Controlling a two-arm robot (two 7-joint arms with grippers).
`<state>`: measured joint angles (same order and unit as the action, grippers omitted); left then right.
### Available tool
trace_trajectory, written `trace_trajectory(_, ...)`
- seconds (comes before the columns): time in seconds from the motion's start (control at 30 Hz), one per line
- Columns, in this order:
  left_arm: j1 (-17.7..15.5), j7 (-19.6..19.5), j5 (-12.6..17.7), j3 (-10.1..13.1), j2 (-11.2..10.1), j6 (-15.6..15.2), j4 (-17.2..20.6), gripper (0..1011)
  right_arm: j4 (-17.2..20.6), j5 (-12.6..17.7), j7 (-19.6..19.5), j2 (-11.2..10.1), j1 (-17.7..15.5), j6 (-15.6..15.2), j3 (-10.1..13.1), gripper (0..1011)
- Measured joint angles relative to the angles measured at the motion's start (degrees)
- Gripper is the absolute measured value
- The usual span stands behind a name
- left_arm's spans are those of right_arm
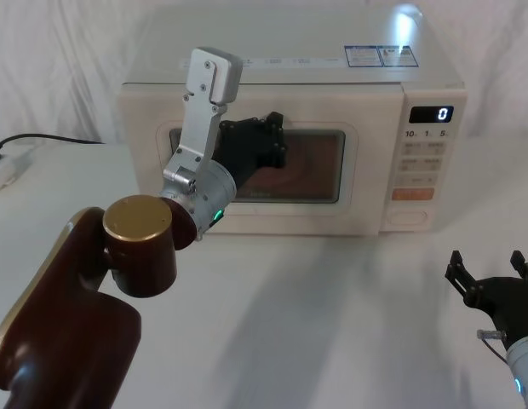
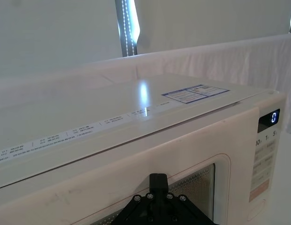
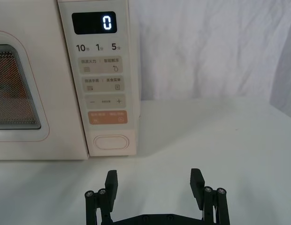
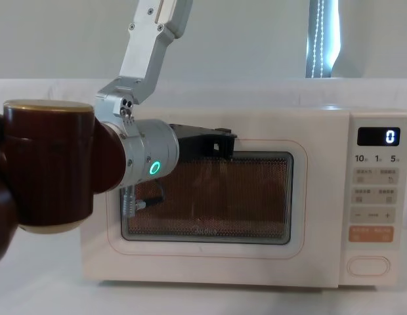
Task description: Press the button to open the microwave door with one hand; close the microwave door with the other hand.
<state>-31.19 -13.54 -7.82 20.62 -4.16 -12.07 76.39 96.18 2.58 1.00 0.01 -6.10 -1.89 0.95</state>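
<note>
White table (image 1: pixel 315 298), cream microwave (image 1: pixel 247 77) and power strip (image 1: pixel 7 166) on it.

Head looks down, chest level, both wrists close, all facing the microwave door (image 1: pixel 255 170).

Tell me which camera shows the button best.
Right wrist view: the button sits head-on, unobstructed, beyond the open right gripper. Head and chest views show it small at the panel's bottom; in the left wrist view it is barely visible.

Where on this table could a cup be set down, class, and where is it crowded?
Free: the white table between the microwave door and the right hand, and the stretch right of the microwave. Crowded: the door front, where the left hand sits at the glass.
</note>
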Motion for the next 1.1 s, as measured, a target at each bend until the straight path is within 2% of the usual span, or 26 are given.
trace_trajectory(0.83, -0.4, 0.3, 0.3, -0.3, 0.7, -0.1, -0.9, 0, 0.0, 0.0, 0.0, 0.0, 0.0, 0.0, 0.0, 1002)
trace_trajectory(1.1, 0.1, 0.4, 0.1, -0.6, 0.8, -0.5, -0.1, 0, 0.0, 0.0, 0.0, 0.0, 0.0, 0.0, 0.0, 1002)
